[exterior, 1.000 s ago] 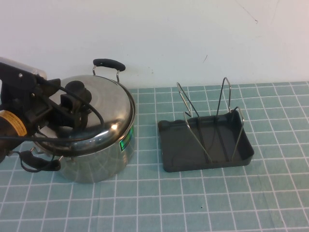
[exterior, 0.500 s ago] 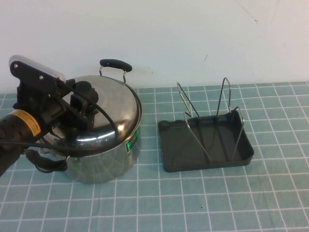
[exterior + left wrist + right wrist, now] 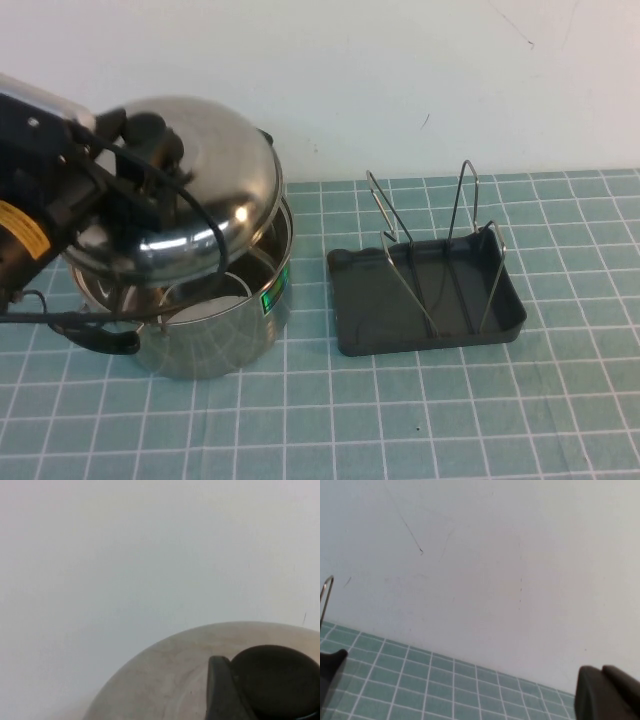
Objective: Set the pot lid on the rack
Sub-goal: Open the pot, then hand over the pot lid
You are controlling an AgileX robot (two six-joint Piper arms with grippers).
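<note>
The shiny domed pot lid [image 3: 205,190] with its black knob [image 3: 146,130] is lifted and tilted above the open steel pot [image 3: 225,325] at the left. My left gripper [image 3: 138,160] is shut on the knob. In the left wrist view the lid [image 3: 160,680] and the knob [image 3: 277,677] show with one finger [image 3: 220,690] pressed against the knob. The dark grey rack [image 3: 425,295] with upright wire loops [image 3: 465,200] stands right of the pot. My right gripper [image 3: 465,680] is out of the high view; in its wrist view its fingertips [image 3: 605,690] are shut with nothing between them.
The pot's black front handle [image 3: 100,340] sticks out toward the table's left front. A white wall runs behind the green gridded mat [image 3: 400,420]. One wire loop of the rack [image 3: 326,595] shows at the edge of the right wrist view.
My left gripper has risen with the lid, lifting it off the pot and tilting it; the pot's inside now shows. The rack has not moved.
</note>
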